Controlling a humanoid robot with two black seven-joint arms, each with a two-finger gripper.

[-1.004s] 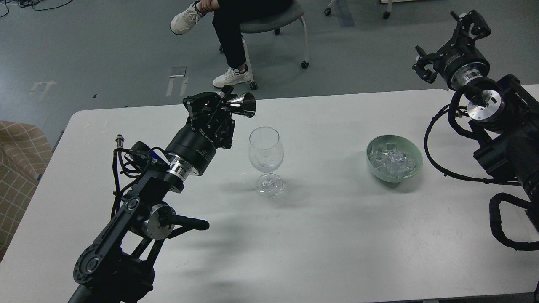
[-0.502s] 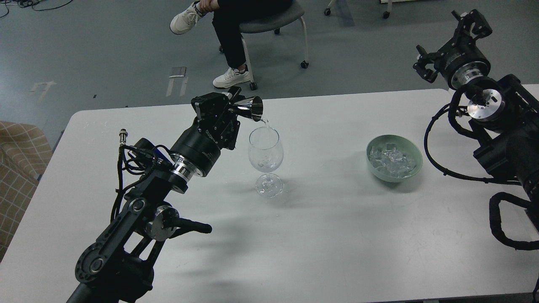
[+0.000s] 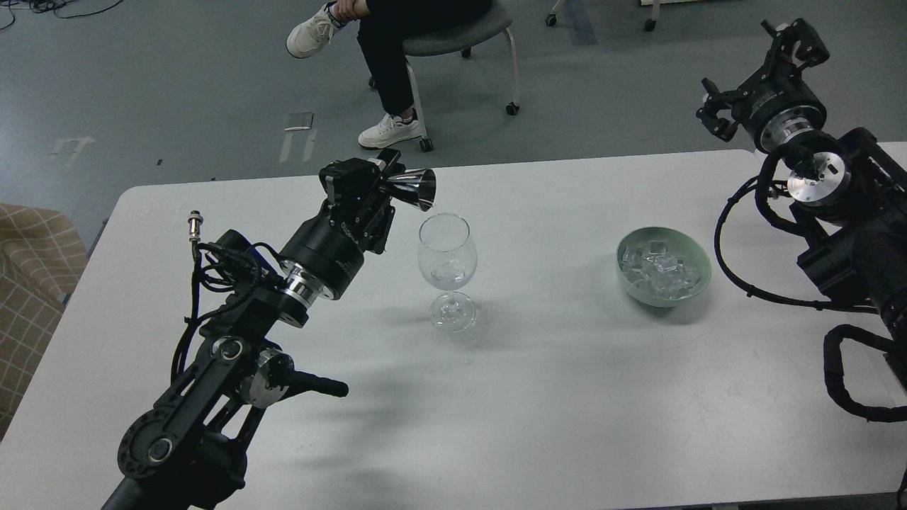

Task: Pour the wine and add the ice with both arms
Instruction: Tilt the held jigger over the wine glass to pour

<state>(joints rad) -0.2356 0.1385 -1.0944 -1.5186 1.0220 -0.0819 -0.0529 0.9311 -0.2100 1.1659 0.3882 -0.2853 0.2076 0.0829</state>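
Head view. The left gripper [image 3: 386,180] is clamped on a small metal jigger [image 3: 414,189], held at the narrow end so that the cup sticks out of the gripper toward 3 o'clock. The jigger lies on its side: its long axis runs roughly along the 9-to-3 line, with the wide mouth facing 3 o'clock and tipped slightly down. The mouth sits just up and to the 10 o'clock side of the wine glass [image 3: 446,269], close to its rim but apart from it.

The wine glass stands upright on the white table [image 3: 538,397], near the table's middle, stem vertical and foot flat. A little wine [image 3: 448,271] lies low in its bowl, clear and glinting.

At 3 o'clock from the glass, well apart, a pale green bowl [image 3: 698,273] rests on the table, holding the ice [image 3: 659,273], a heap of clear cubes.

The right gripper [image 3: 762,74] hangs in the air beyond the table's far edge, at about 1 o'clock from the green bowl and well clear of it. Its prongs are spread apart and hold nothing.
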